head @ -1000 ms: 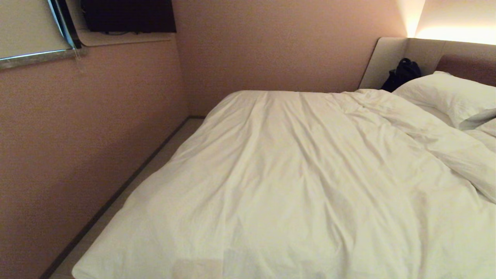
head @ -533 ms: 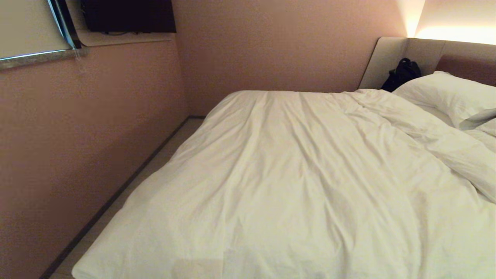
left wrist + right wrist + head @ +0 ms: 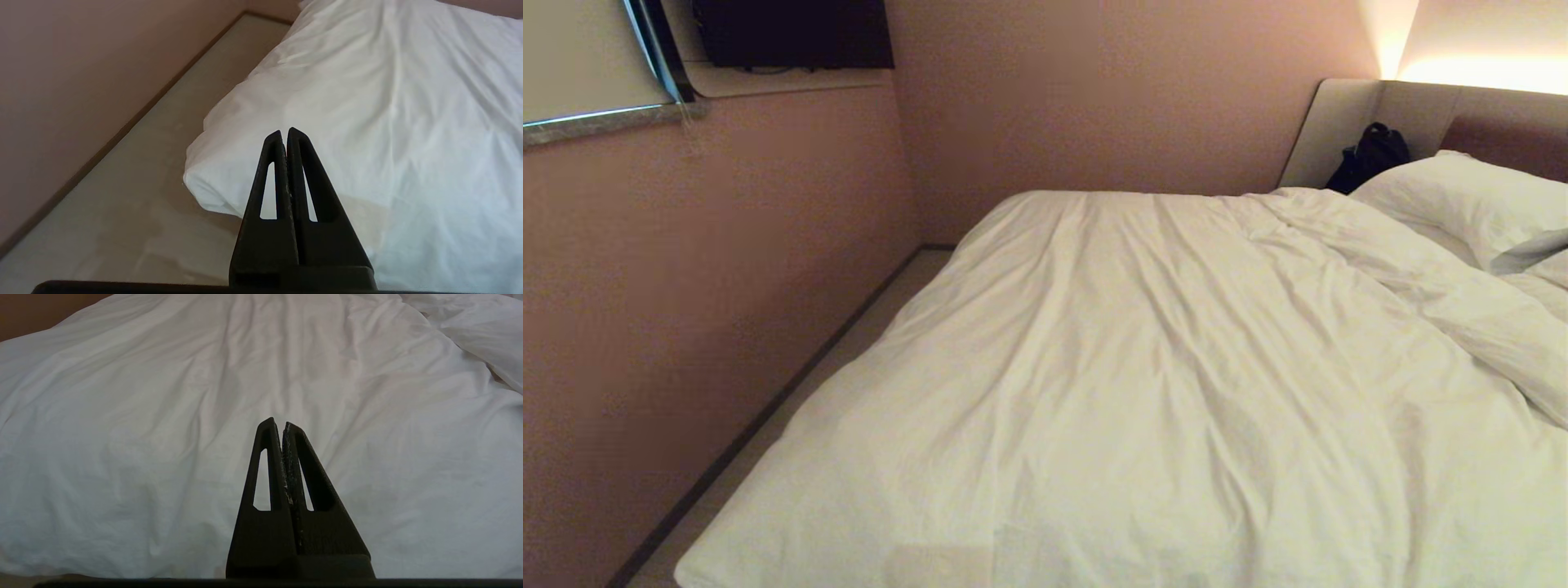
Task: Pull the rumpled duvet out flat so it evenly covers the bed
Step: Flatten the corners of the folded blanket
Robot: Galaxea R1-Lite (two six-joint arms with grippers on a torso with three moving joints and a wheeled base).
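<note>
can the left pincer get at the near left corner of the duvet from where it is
Probably yes: the left pincer is shut and empty, just short of the duvet corner, with nothing between them.

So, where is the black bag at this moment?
In the head view the black bag is at the far right, leaning against the padded headboard, just beyond the duvet and left of the pillow.

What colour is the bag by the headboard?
Black. The bag shows best in the head view, beside the pillow.
</note>
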